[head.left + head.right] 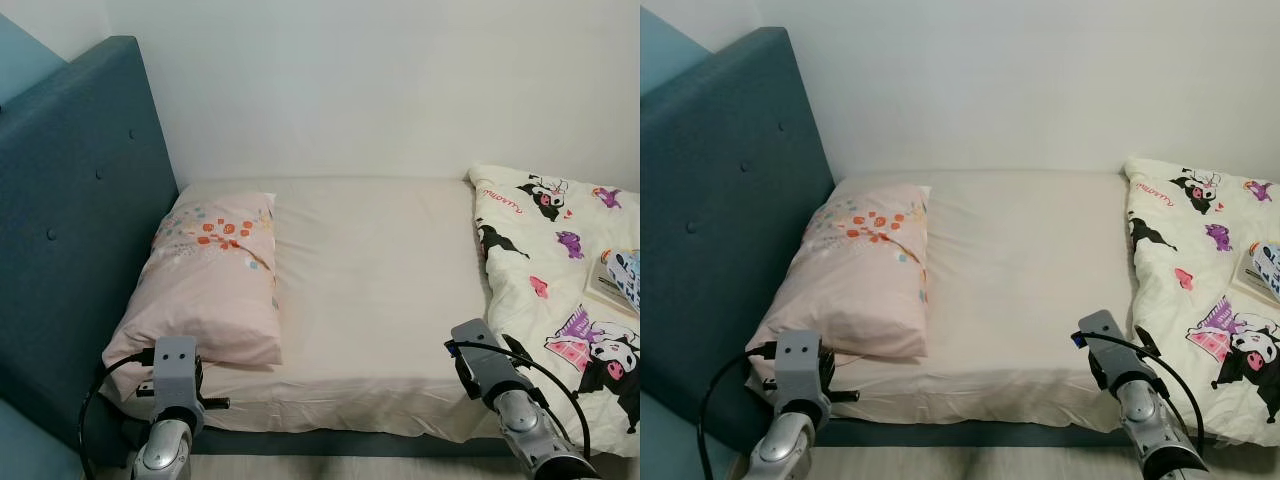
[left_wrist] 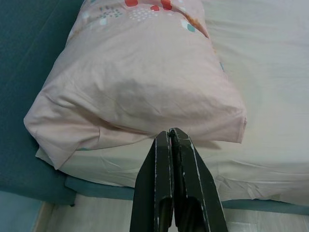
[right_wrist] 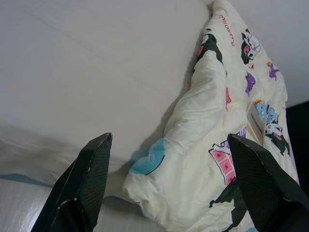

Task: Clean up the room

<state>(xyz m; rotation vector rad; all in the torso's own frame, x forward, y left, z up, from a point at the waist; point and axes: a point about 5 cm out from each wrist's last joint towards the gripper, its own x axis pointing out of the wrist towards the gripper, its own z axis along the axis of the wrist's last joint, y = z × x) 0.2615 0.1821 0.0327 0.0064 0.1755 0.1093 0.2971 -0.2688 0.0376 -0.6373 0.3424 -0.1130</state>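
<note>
Bed (image 1: 380, 290) takes up most of the room in sight, pushed against a plain white wall (image 1: 400, 80) along its far side. Its cream sheet lies smooth and bare through the middle, with a few soft wrinkles near the front edge where it hangs over the dark blue-grey base. At one end of the bed stands a tall, teal padded headboard (image 1: 70, 230) with button tufts. A pale pink pillow (image 1: 205, 285) with a patch of small orange, red and blue prints lies flat on the sheet, its long side against the headboard and its near end reaching almost to the front edge of the bed. At the opposite end from the headboard, a cream blanket (image 1: 560, 270) printed with black-and-white cartoon figures, purple shapes and pink hearts is bunched up in loose folds, its lower corner drooping over the front edge of the bed. A small printed card or booklet (image 1: 618, 282) lies on top of the blanket. A strip of light wood floor (image 2: 87, 217) runs in front of the bed.

The left end effector (image 2: 174, 137) hovers just in front of the near end of the pillow, its two black fingers pressed together with nothing between them. The right end effector (image 3: 178, 159) hangs over the front edge of the bed beside the blanket's drooping corner, fingers spread wide and holding nothing.
</note>
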